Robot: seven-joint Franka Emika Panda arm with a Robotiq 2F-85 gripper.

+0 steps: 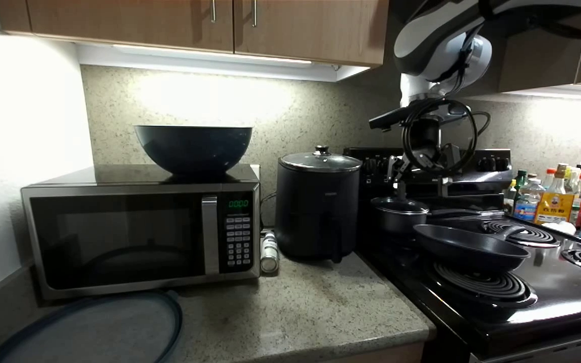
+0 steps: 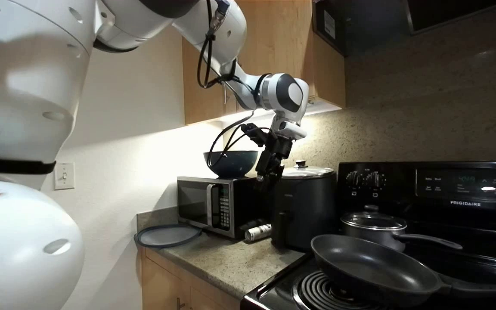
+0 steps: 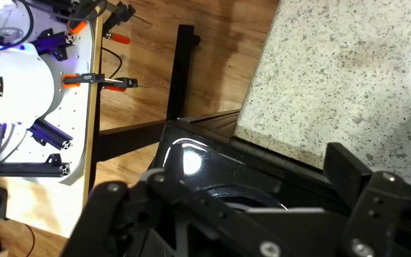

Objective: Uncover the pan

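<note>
The pan point(image 1: 467, 247) is dark and shallow. It sits over a front coil burner with no lid on it, its inside bare; it also shows so in an exterior view point(image 2: 373, 267). A round glass lid point(image 1: 315, 161) with a black knob lies on top of the tall black air fryer, and it shows too in an exterior view point(image 2: 308, 172). My gripper point(image 1: 421, 187) hangs in the air, apart from pan and lid. In the wrist view the gripper point(image 3: 255, 178) has its fingers wide apart with nothing between them. The pan cannot be made out there.
A small pot with its own glass lid point(image 2: 373, 221) stands behind the pan. The air fryer point(image 1: 318, 212) stands on the counter beside the stove. A microwave point(image 1: 144, 232) bears a deep dark bowl point(image 1: 194, 148). Several bottles point(image 1: 555, 201) stand beyond the stove. Cabinets point(image 1: 310, 25) hang above.
</note>
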